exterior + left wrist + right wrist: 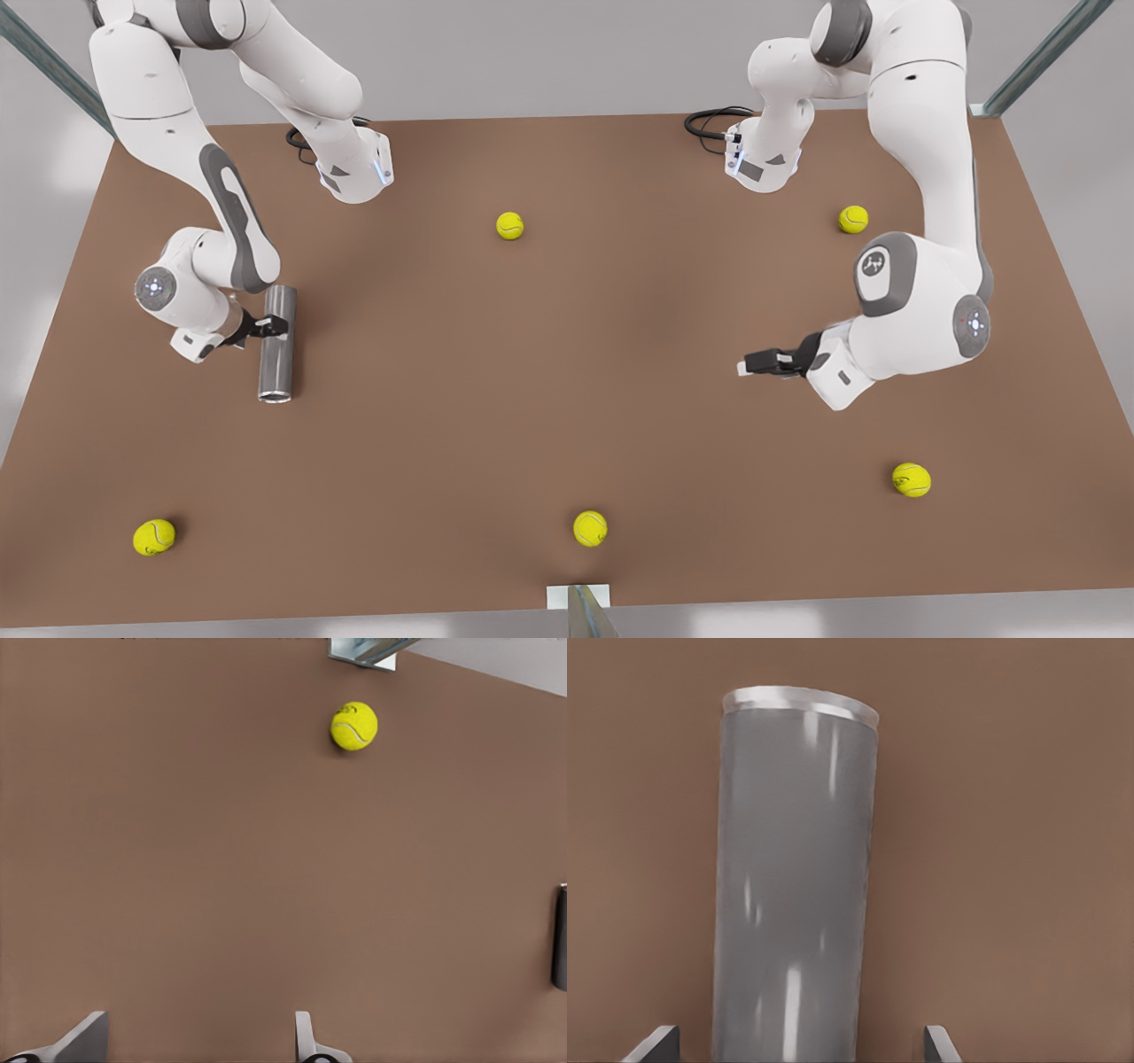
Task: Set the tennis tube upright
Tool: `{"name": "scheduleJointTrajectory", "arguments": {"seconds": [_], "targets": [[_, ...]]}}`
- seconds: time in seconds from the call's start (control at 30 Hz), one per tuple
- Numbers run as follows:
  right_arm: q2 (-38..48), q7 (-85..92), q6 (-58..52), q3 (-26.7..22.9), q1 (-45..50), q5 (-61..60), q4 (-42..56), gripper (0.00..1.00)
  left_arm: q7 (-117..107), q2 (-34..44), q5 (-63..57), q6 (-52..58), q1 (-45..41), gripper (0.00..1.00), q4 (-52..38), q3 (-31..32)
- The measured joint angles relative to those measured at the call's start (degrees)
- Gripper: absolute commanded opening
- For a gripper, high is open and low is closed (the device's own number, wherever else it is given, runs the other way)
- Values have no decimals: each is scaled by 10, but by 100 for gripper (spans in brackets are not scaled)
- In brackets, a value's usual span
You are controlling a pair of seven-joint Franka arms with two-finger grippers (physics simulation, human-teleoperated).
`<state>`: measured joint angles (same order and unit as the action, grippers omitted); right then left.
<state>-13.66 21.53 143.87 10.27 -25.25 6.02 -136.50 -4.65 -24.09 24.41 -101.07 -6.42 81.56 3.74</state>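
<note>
Tube (pixel 276 344): lies flat on the table (pixel 567 372), near the front view's left side, well apart from the balls.
Axis: long axis runs near to far in the front view, almost parallel to the table's side edge; the light-rimmed end (pixel 275 396) points toward the camera-side edge.
Right gripper (pixel 266 326): at the tube's mid-length, approaching from the side. In its wrist view the two fingertips (pixel 654 1043) stand spread wide on either side of the tube (pixel 793 886), apart from it, so nothing is clamped yet.
Why there: a hold near the middle probably keeps the tube balanced while it is tipped up onto one end.
Left gripper (pixel 753 363): waits above bare table on the front view's right, fingers (pixel 306 1041) apart and holding nothing; a ball (pixel 354 726) lies farther off.
Stage: judged as pre-grasp; the tube is not yet upright.
Risk: a smooth round wall could roll or slip as the fingers close.
</note>
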Motion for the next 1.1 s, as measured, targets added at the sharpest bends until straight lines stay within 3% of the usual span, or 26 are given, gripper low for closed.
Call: {"name": "scheduleJointTrajectory", "arguments": {"seconds": [0.97, 1.03, 1.1], "targets": [[-48, -19, 61, 9, -2, 22, -9, 100, 0, 4, -9, 15, 7, 100, 1, -1], [-46, -20, 61, 9, -3, 22, -12, 86, 0, 4, -9, 15, 7, 100, 1, 0], [-46, -20, 61, 9, -3, 22, -12, 86, 0, 4, -9, 15, 7, 100, 0, -1]]}}
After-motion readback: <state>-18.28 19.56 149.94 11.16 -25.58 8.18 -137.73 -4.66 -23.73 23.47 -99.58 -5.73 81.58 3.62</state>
